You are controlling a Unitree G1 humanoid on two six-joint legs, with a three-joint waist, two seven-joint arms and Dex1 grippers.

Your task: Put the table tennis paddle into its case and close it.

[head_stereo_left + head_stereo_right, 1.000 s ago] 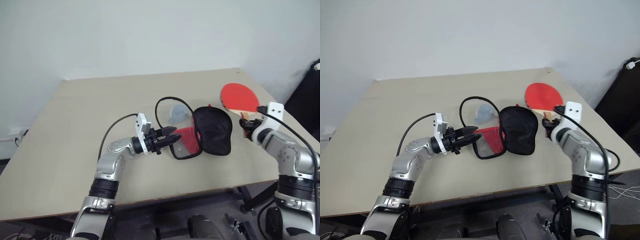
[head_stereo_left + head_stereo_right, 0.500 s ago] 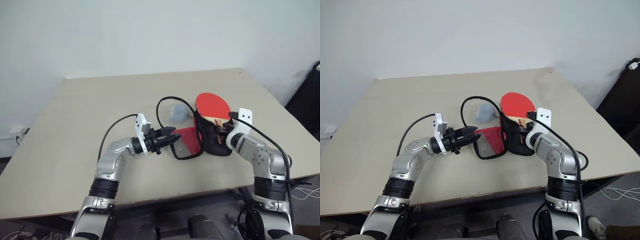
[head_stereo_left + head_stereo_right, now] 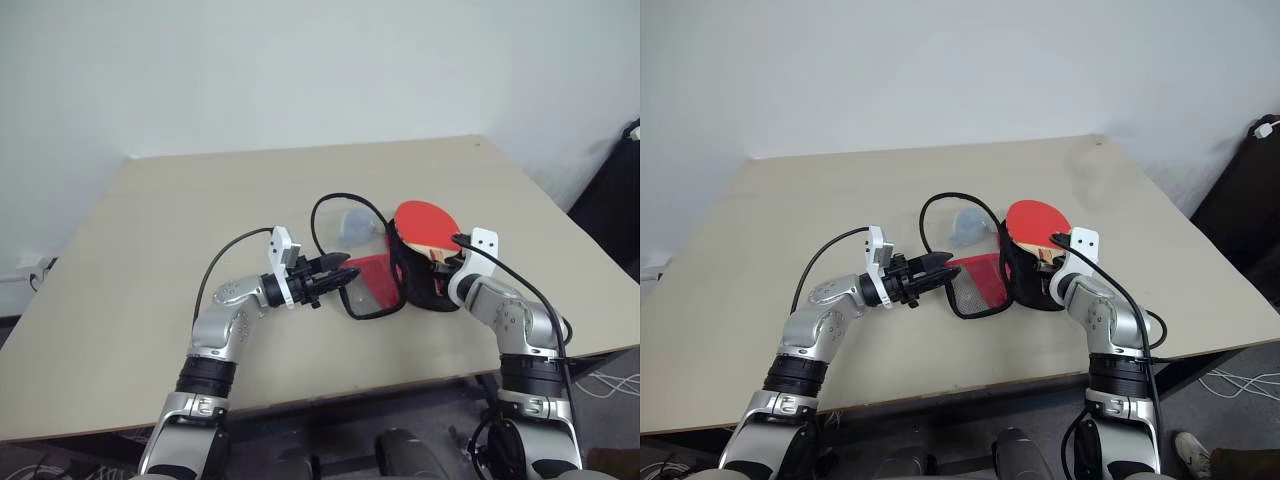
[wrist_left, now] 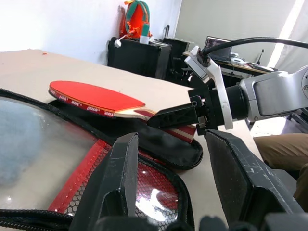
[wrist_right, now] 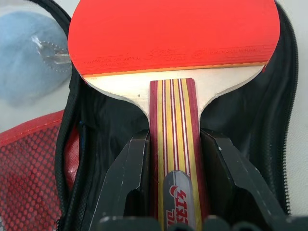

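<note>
The table tennis paddle (image 5: 173,33), red-faced with a striped wooden handle, hangs tilted over the case. My right gripper (image 5: 175,139) is shut on its handle. The paddle's head (image 3: 425,222) reaches past the far end of the case's black-lined half (image 3: 418,288). The case lies unzipped at the table's middle. Its other half, a flap with red mesh (image 3: 372,278) and a see-through panel, spreads toward my left gripper (image 3: 345,270). The flap's black rim runs below that gripper's fingers (image 4: 125,168), which are open and empty.
A whitish-blue fluffy ball (image 3: 354,226) sits behind the flap's clear panel, just left of the paddle head. The beige table (image 3: 180,220) has bare room on the left and at the back. Dark equipment (image 3: 615,200) stands beyond the table's right edge.
My right gripper carried the paddle left and down, from beside the case's right side to over its black-lined half. The left gripper and the flap stayed put.
</note>
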